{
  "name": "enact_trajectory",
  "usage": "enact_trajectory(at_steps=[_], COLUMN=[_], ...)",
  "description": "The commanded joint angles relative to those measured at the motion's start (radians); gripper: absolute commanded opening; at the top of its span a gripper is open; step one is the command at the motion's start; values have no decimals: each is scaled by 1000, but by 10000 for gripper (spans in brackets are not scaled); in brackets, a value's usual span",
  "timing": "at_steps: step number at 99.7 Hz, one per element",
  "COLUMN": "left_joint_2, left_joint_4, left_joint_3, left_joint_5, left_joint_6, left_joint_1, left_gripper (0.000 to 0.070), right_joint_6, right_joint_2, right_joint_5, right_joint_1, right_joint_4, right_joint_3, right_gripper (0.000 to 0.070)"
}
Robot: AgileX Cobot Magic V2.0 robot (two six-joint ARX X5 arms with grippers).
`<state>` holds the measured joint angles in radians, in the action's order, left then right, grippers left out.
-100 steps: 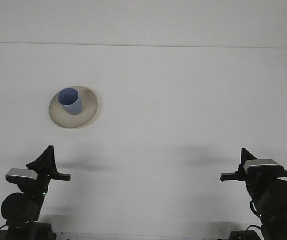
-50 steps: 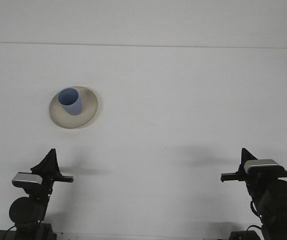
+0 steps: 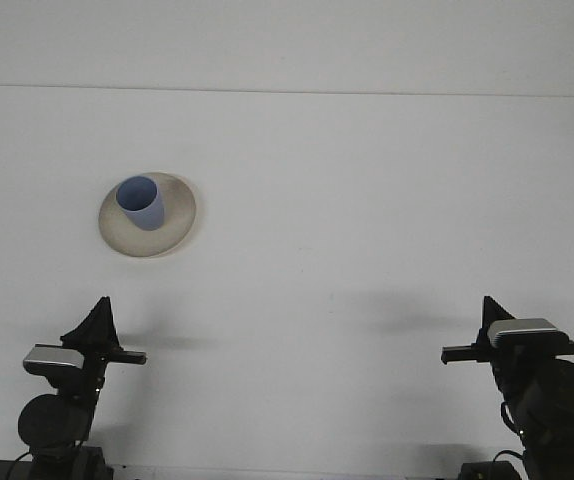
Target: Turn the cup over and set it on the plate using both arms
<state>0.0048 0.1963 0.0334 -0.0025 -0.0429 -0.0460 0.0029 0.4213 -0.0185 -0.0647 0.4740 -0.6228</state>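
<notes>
- blue cup (image 3: 142,203) upright, mouth up, on beige plate (image 3: 173,229), ahead of left gripper (image 3: 95,318)
- right gripper (image 3: 489,312) far right of the plate
- finger state: closed and empty on both

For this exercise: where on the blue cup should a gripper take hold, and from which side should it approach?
Judging by its pose, grip the blue cup across its side wall, just below the open rim. It stands upright, mouth up, on the plate, left of the plate's centre. Coming from above and the near side with the left gripper, the closer one, looks best.
</notes>
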Motion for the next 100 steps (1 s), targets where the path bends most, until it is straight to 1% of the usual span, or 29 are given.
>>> enact_trajectory(at_steps=[1, 50, 64, 81, 100], left_joint_2=[-2, -2, -2, -2, -2], left_joint_4=[12, 12, 12, 12, 12], left_joint_3=[-19, -19, -19, -19, -19], left_joint_5=[-5, -5, -5, -5, -5], left_joint_6=[3, 3, 3, 3, 3], left_joint_1=[1, 1, 1, 1, 1], left_gripper=[11, 11, 11, 11, 11], right_joint_6=[0, 0, 0, 0, 0], right_joint_2=[5, 3, -32, -129, -277], right_joint_5=[0, 0, 0, 0, 0], right_joint_1=[-1, -1, 3, 19, 33], right_joint_4=[-10, -18, -25, -83, -229], right_joint_3=[-3, -3, 11, 90, 253], right_gripper=[0, 0, 0, 0, 0])
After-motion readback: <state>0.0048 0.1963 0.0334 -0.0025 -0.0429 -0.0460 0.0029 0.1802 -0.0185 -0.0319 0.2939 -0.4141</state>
